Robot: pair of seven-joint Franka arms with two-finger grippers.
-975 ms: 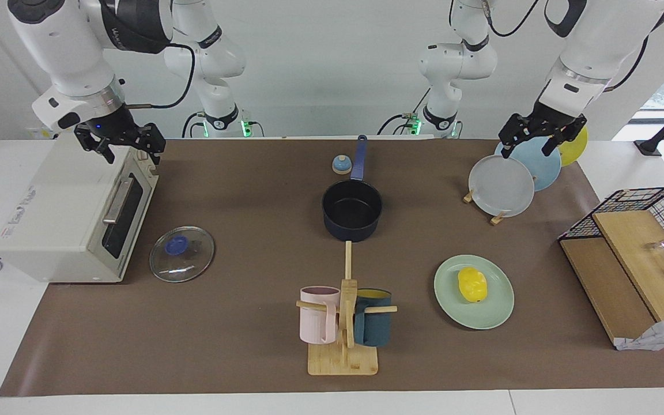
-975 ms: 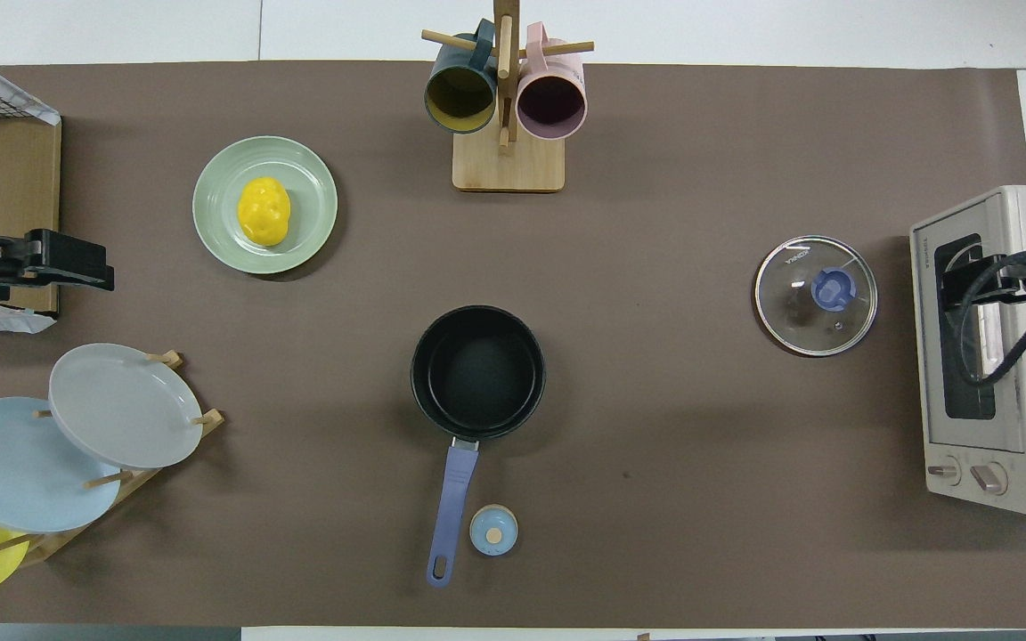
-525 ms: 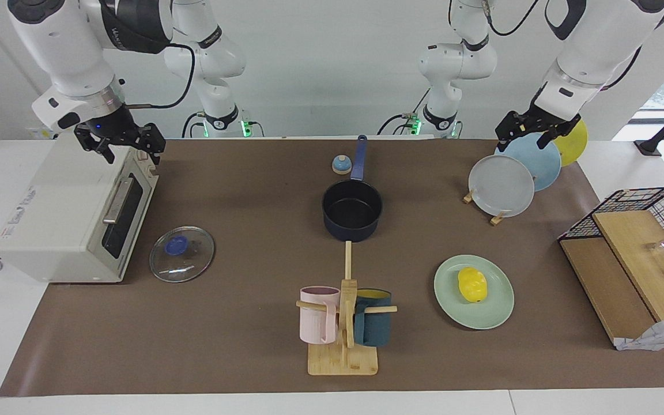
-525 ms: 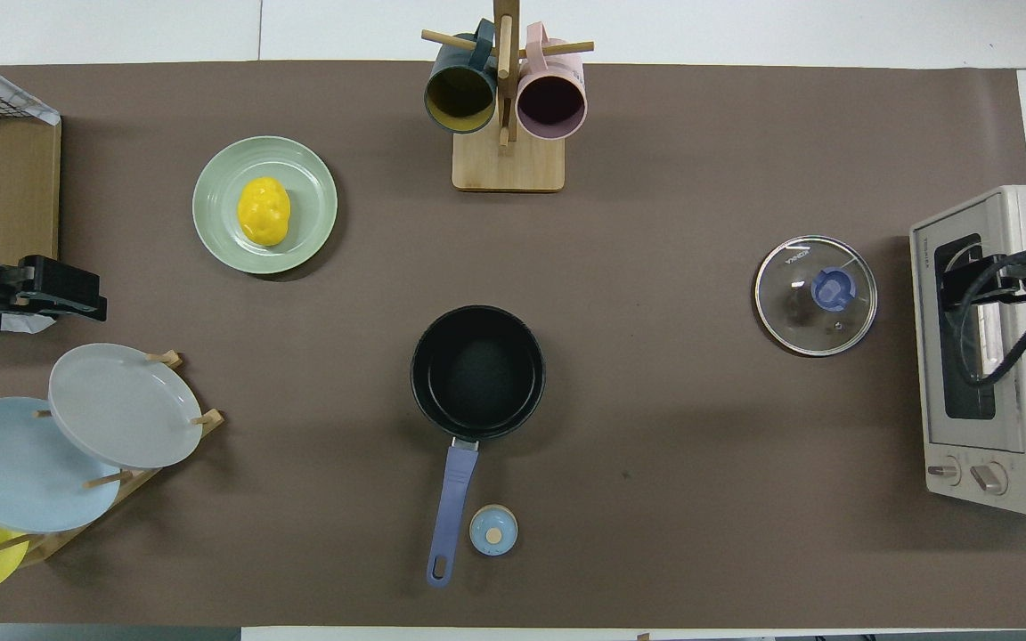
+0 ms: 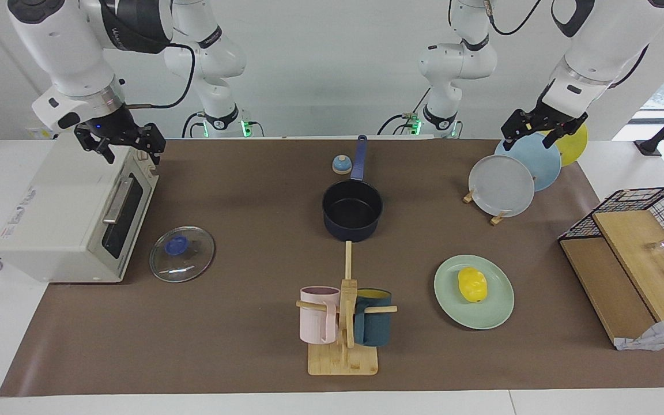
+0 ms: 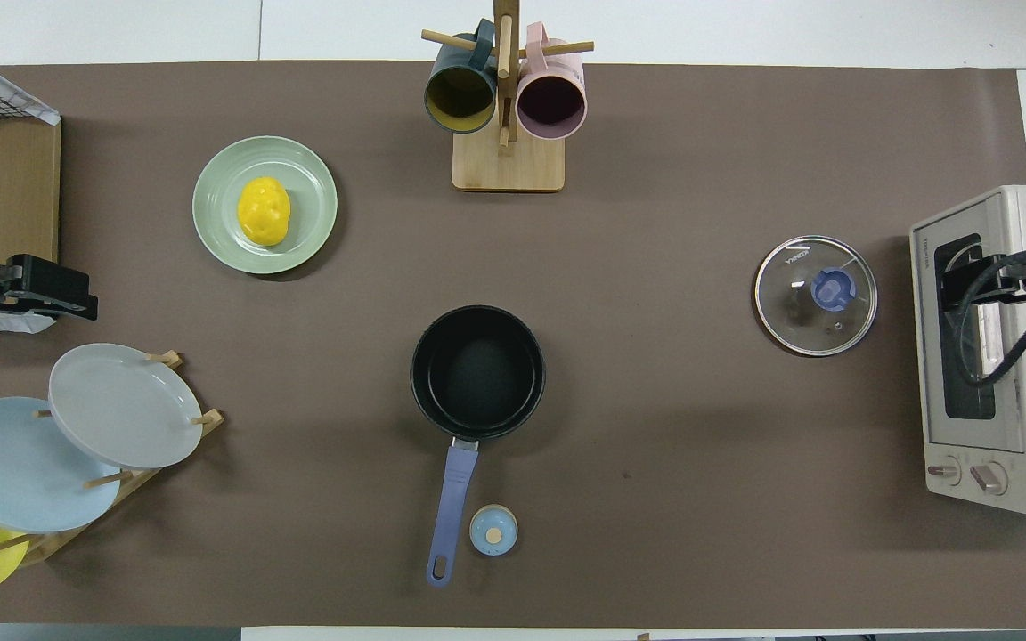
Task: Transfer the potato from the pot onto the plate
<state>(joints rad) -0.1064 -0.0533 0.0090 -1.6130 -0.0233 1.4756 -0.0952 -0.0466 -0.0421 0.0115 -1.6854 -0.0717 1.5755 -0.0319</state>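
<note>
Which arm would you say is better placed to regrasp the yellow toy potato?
Left: the yellow toy potato lies on the mint-green plate at its end; the left gripper is over the plate rack, the right gripper over the white toaster oven.

Potato on plate, well apart from pot.

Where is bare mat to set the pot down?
Bare mat lies between the pot and glass lid, and between the plate holding the potato and mug stand. The dish rack corner is crowded.
</note>
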